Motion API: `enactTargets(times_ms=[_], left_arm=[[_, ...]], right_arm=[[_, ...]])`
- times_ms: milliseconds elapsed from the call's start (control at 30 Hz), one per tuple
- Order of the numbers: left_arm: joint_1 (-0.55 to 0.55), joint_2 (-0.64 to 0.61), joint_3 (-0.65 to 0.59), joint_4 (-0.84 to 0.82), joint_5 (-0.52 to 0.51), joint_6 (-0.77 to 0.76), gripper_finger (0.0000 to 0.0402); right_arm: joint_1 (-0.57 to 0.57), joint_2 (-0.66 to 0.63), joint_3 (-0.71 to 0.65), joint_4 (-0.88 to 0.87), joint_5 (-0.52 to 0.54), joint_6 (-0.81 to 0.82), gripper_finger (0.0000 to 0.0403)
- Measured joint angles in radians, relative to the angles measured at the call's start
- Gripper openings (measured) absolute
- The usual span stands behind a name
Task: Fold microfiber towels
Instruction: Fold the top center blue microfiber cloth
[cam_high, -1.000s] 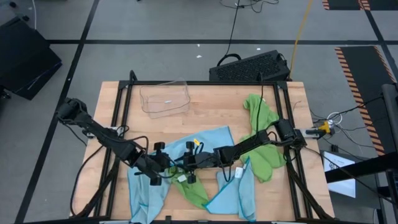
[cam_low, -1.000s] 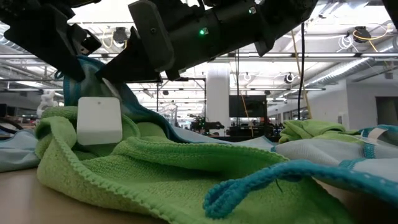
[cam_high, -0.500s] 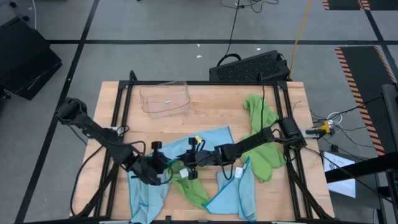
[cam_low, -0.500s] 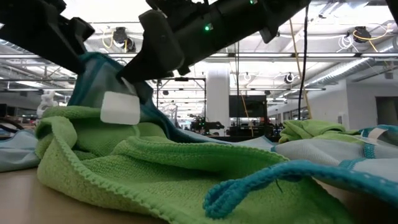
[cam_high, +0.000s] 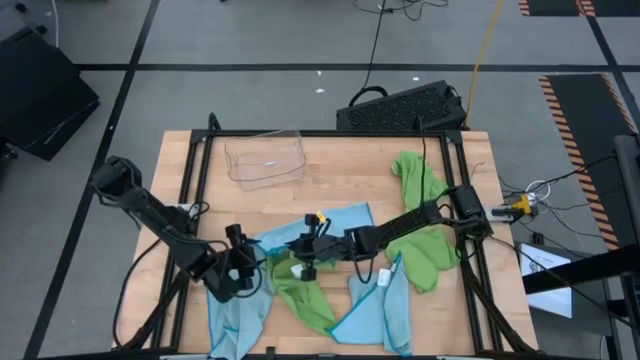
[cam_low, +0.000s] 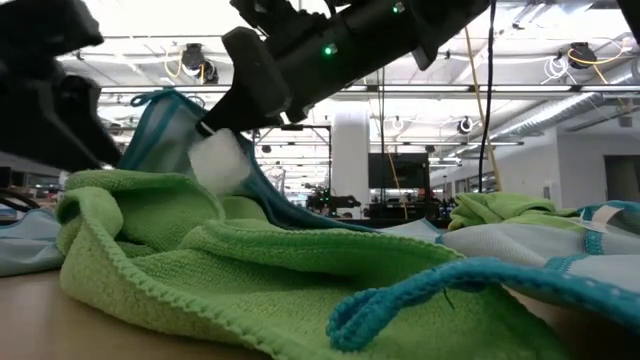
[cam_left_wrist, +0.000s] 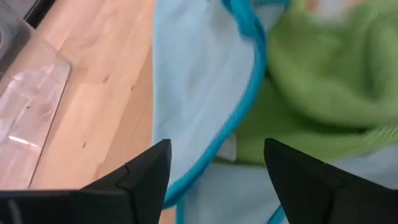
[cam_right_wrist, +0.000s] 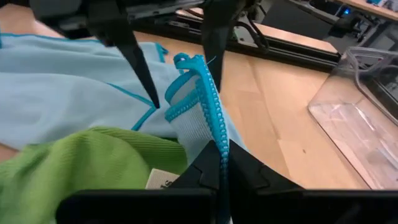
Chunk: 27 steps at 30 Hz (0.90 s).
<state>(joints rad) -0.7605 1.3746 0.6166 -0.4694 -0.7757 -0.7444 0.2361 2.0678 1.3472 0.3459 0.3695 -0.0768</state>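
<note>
Towel edge is what matters here: the teal-bound hem of a light blue microfiber towel (cam_right_wrist: 198, 93) is standing up off the wood near the middle of the tabletop's front half, pinched and lifted. The rest of that cloth is trailing down onto a lime green towel (cam_high: 308, 300) bunched just beneath it, toward the front edge. A small white tag (cam_low: 218, 160) is hanging right below the held spot. The right gripper (cam_high: 297, 262) is clamping that hem with its fingers fully together, its arm reaching in from the right edge of the table. The hem is running upward from the fingers, so the cloth's free body is lying mostly toward the left and front of the grip.

The left gripper (cam_high: 243, 268) is sitting just beside it on the left, over another patch of light blue towel (cam_left_wrist: 199, 99) near the front-left part of the table, fingers spread wide and holding nothing. It looks the nearer arm to the towel's loose side, so I'd guess it is placed to take a second point along that same bound edge.

Another green towel (cam_high: 420, 215) is lying apart by the right edge; the clear plastic tray (cam_high: 265, 158) is well back.
</note>
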Motion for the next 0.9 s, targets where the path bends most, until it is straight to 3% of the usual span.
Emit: enactTargets(times_ms=[367, 733, 900], left_arm=[[0.018, 0.000, -0.115, 0.016, -0.029, -0.018, 0.0228], [0.042, 0.000, -0.191, 0.144, -0.010, 0.055, 0.0158], [0.042, 0.000, -0.191, 0.150, -0.011, 0.059, 0.0104]], right_arm=[[-0.021, 0.000, 0.000, 0.000, -0.004, 0.032, 0.0004], [-0.021, 0.000, 0.000, 0.000, -0.005, 0.039, 0.0004], [-0.020, 0.000, 0.000, 0.000, -0.005, 0.039, 0.0004]])
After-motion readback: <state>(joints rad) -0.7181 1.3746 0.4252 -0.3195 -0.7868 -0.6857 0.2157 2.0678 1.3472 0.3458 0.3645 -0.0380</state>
